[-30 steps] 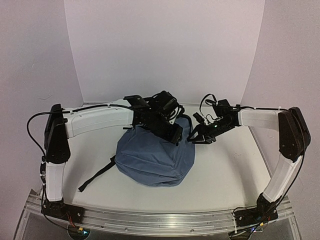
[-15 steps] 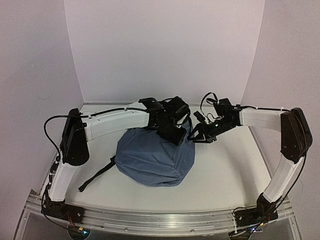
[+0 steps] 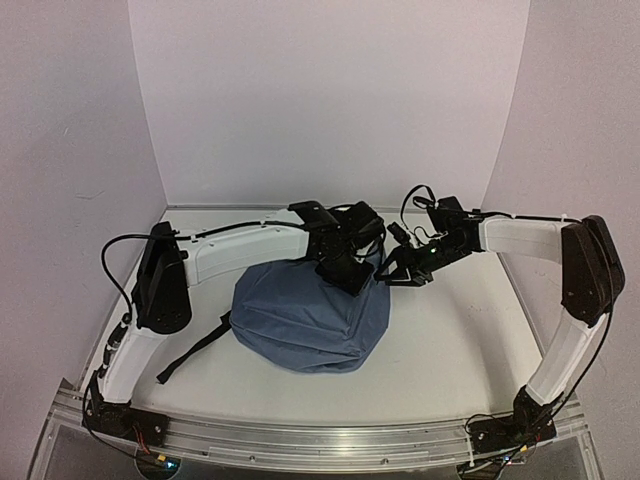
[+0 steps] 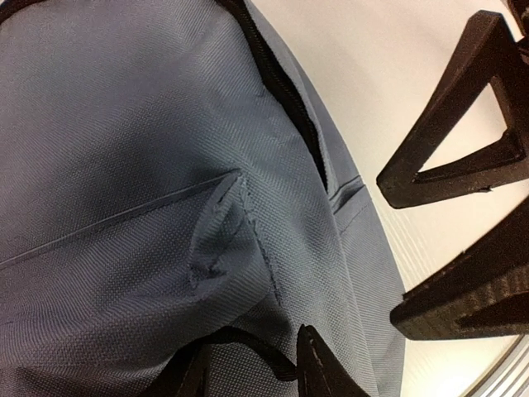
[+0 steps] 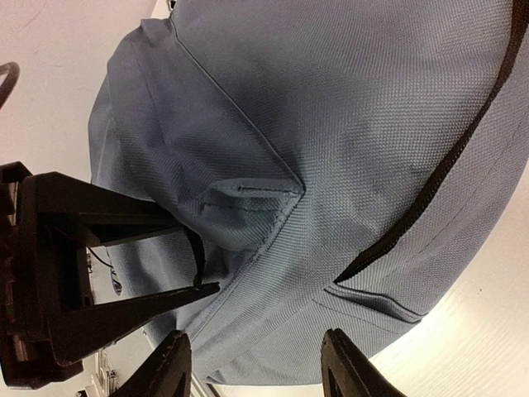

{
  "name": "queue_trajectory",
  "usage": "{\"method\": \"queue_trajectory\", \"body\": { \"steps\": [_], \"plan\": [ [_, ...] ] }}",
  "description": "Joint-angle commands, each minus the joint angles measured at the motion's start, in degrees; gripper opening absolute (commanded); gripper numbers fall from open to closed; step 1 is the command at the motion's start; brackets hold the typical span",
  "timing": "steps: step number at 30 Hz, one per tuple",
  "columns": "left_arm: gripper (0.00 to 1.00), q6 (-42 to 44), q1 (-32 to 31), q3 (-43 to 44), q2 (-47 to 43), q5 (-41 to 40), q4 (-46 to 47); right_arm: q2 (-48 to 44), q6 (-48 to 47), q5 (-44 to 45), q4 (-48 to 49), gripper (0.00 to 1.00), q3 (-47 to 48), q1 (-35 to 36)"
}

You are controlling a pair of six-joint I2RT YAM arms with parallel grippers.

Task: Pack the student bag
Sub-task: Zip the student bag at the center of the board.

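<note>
The bag [image 3: 305,325] sits slumped in the middle of the table [image 3: 450,350]. At its far top edge the left end effector [image 4: 252,347] straddles a black loop [image 4: 248,339], jaws apart and not clamped. The right end effector [image 5: 256,339] hovers just beside, fingers spread, holding nothing.

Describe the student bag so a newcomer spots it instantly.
On the white table, between the left arm and the right arm, sits a slate-blue mound: the student bag. It is the only soft fabric thing there, a black strap trailing from it toward the left arm's base; its neighbours are rigid robot hardware.
</note>
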Motion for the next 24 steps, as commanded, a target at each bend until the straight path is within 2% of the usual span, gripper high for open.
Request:
{"method": "queue_trajectory", "body": {
  "steps": [1,6,13,20,24],
  "plan": [
    [0.33,-1.37,0.01,4.18,1.25,-4.19,-2.63,-0.72,0.47,-0.80,1.21,0.54,0.38,-0.26],
    [0.20,-1.93,0.01,1.45,-1.57,-4.21,-1.40,-0.78,0.38,-0.76,1.25,0.58,0.40,-0.25],
    [0.01,-2.96,0.27,-6.73,-9.79,-2.55,3.64,-0.07,1.26,-1.27,1.60,0.70,1.56,-0.10],
    [0.00,-6.50,3.63,-17.27,-17.71,6.07,12.81,2.10,2.05,-1.21,2.48,0.72,2.88,1.74],
    [0.00,-8.40,6.05,-20.88,-19.80,11.75,15.75,4.29,2.96,-0.47,3.35,0.82,3.53,3.88]
  ]
}}
